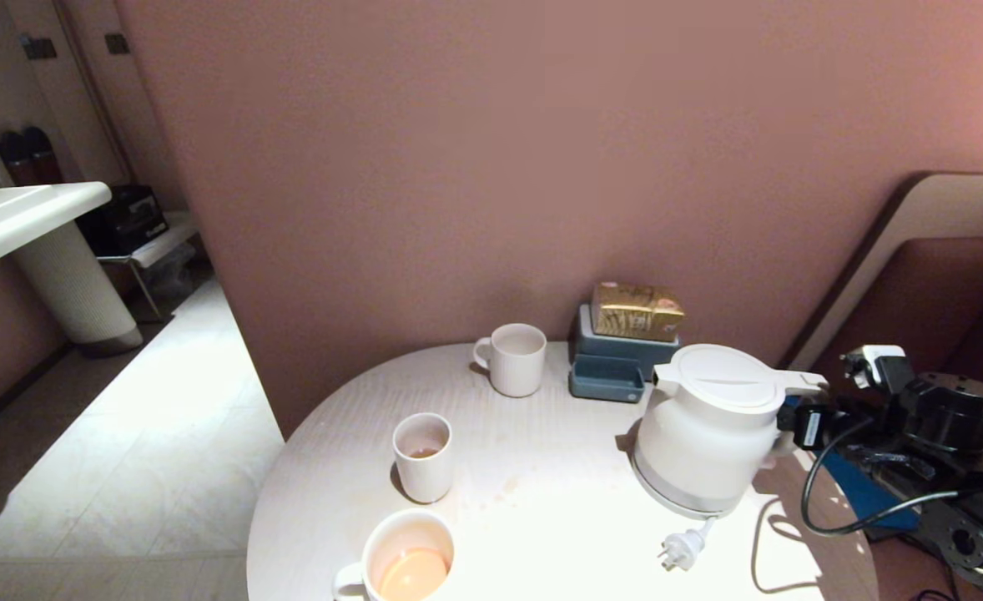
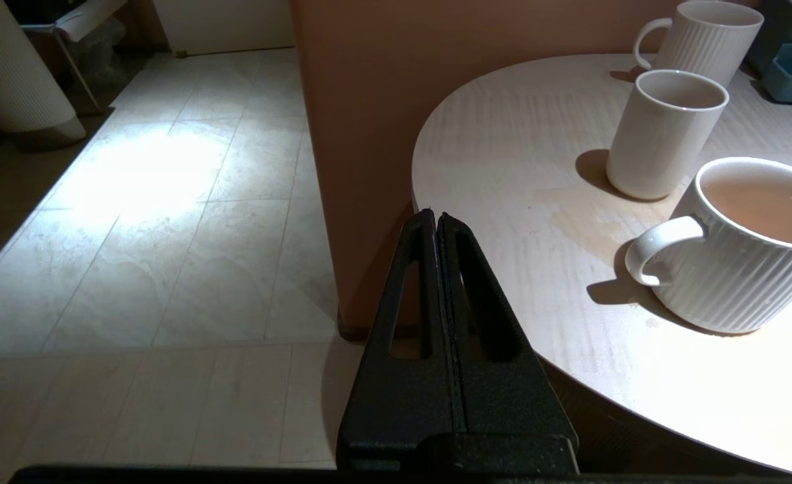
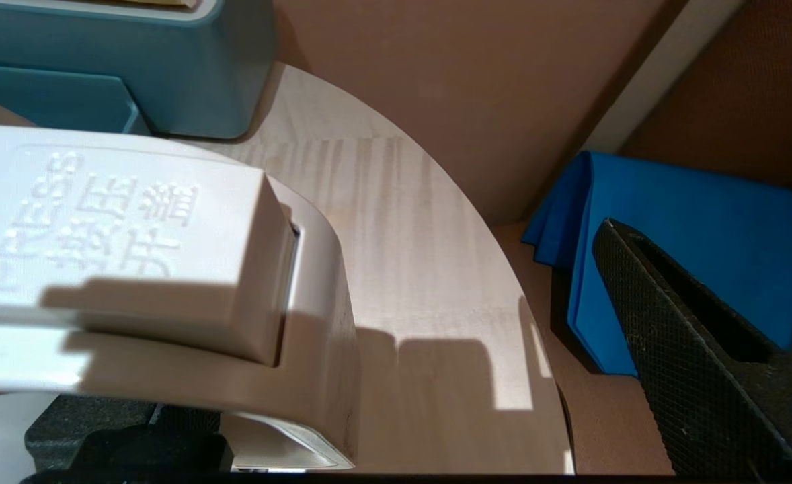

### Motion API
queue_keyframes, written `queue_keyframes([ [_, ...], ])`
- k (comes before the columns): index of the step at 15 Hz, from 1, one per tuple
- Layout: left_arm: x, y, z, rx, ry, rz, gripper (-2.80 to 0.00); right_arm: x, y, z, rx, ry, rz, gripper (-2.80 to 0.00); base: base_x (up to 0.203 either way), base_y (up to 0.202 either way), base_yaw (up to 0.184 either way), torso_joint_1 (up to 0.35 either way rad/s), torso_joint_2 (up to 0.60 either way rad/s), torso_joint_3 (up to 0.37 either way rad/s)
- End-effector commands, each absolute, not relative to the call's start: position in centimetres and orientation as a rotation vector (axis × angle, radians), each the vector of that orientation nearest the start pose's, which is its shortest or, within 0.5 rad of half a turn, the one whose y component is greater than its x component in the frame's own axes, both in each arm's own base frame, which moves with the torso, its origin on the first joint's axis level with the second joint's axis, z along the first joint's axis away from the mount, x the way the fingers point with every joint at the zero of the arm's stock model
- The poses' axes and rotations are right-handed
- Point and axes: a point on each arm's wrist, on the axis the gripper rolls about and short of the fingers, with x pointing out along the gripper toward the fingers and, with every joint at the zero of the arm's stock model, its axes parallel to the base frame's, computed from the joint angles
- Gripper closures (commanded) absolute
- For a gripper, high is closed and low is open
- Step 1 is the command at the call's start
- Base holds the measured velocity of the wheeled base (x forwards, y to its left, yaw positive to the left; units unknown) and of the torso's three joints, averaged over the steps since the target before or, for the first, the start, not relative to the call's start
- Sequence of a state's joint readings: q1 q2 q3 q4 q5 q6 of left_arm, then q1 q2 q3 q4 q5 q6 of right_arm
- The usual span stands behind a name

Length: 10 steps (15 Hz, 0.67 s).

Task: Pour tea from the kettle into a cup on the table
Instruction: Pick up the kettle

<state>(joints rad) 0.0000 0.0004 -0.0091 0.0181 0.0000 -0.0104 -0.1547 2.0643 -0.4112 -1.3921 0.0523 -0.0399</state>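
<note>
The white kettle [image 1: 708,426] stands on the right side of the pale round table [image 1: 558,501], spout toward the cups. My right gripper [image 1: 794,427] is open at its handle [image 3: 167,269]: the handle lies between the jaws, with one black finger [image 3: 678,349] well clear of it and the other mostly hidden beneath it. A wide ribbed mug [image 1: 408,555] at the front edge holds orange-brown tea [image 2: 766,205]. A tall cup [image 1: 423,457] behind it has a little tea at the bottom. My left gripper [image 2: 436,218] is shut, empty, beside the table's left edge.
A third ribbed mug [image 1: 515,359] stands at the back beside a blue-grey box [image 1: 617,363] topped by a gold packet. The kettle's plug [image 1: 682,551] and white cord lie at the front right. A wet patch [image 2: 584,215] marks the table. Blue cloth [image 3: 692,255] lies past the right edge.
</note>
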Motion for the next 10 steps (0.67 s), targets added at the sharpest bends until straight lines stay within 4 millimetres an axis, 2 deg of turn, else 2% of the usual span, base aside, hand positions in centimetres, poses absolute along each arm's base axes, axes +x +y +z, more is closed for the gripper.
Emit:
queue_keyframes([
  [1, -2.3, 0.0, 7.6, -0.011, 0.009, 0.0, 0.0, 29.9, -4.5, 5.9, -0.014, 0.251, -0.094, -2.8, 0.0, 0.0, 0.0, 0.0, 0.0, 0.0],
  [5, -2.3, 0.0, 7.6, -0.011, 0.011, 0.0, 0.0, 30.5, -5.0, 5.9, -0.012, 0.237, -0.108, -2.8, 0.0, 0.0, 0.0, 0.0, 0.0, 0.0],
  [10, -2.3, 0.0, 7.6, -0.011, 0.011, 0.0, 0.0, 29.4, -5.8, 6.0, -0.008, 0.229, -0.139, -2.8, 0.0, 0.0, 0.0, 0.0, 0.0, 0.0],
])
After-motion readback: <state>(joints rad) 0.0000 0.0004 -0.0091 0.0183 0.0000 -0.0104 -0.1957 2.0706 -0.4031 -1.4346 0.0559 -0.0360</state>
